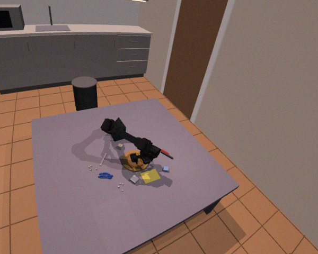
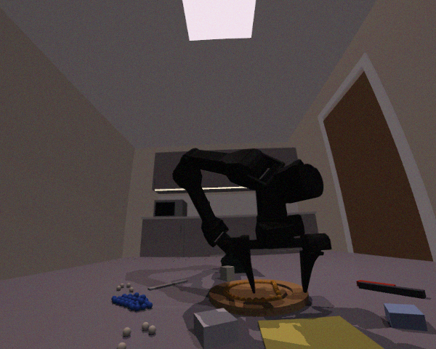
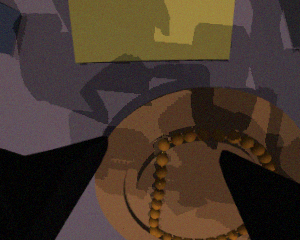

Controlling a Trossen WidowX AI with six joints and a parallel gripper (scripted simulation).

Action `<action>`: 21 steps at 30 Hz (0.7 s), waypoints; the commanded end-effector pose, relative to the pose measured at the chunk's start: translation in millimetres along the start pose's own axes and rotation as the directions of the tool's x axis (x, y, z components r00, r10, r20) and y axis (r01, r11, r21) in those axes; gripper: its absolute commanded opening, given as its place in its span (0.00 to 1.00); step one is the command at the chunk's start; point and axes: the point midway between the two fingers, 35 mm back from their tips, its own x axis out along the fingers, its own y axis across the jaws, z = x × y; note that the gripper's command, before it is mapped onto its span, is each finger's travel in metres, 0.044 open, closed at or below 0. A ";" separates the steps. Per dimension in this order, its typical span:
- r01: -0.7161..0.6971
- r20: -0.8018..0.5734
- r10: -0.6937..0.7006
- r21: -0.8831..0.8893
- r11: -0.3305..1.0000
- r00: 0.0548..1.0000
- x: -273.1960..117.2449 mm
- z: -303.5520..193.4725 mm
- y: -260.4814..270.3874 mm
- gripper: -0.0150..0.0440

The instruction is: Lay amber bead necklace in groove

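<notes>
Claw (image 2: 279,291) (image 3: 163,149): spread wide, nothing between the tips; low over the board, one finger inside its rim, the other at its edge.
Board (image 1: 127,166) (image 2: 225,305) (image 3: 110,187): round, wooden, flat on the surface (image 1: 71,207) (image 2: 79,323) (image 3: 45,120).
Necklace (image 1: 141,163) (image 2: 261,299) (image 3: 160,185): amber, lying on the board; partly along the groove, one stretch cutting straight across inside it.
Step in hand: seating the beads, apparently between pushes or grips; judged well along, unfinished.
Next move: likely to bring the claw to the straight stretch and ease it outward into the groove, without lifting beads already seated.
Wrist view only: the straight run and its corner, clearly, with bare groove beyond.
Exterior view only: both fingers' height against the board.
Top view: arm hides part of the board.
</notes>
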 end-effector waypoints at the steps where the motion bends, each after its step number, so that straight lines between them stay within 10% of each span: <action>1: -0.003 -0.002 0.003 0.006 1.000 1.000 -0.9 -0.1 0.1 1.00; 12: -0.003 -0.002 0.003 0.006 1.000 1.000 -0.9 -0.1 0.1 1.00; 21: -0.009 -0.004 0.008 -0.165 0.986 1.000 -22.4 -55.0 3.0 0.60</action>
